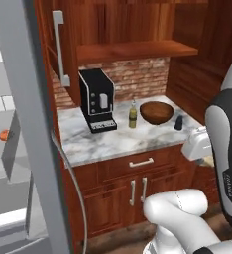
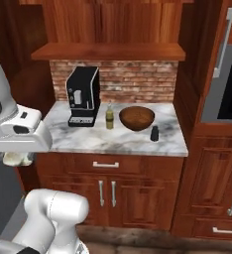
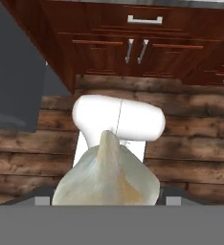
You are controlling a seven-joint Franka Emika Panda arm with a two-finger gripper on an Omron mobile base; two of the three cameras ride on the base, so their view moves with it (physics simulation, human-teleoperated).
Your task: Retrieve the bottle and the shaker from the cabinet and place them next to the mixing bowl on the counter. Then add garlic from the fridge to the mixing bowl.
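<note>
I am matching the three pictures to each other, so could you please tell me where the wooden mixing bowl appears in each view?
Left base view: mixing bowl on the marble counter, right of centre, between the bottle and the shaker.
Right base view: bowl near the picture's centre, in the same order.
Hand view: not in it.
Shared landmark: the black coffee machine, left of the bottle.

no readable text, labels or brand marks except the brand name on the robot arm, no numbers or signs (coffee machine (image 1: 96, 99) front and bottle (image 1: 133, 115) show none)
</note>
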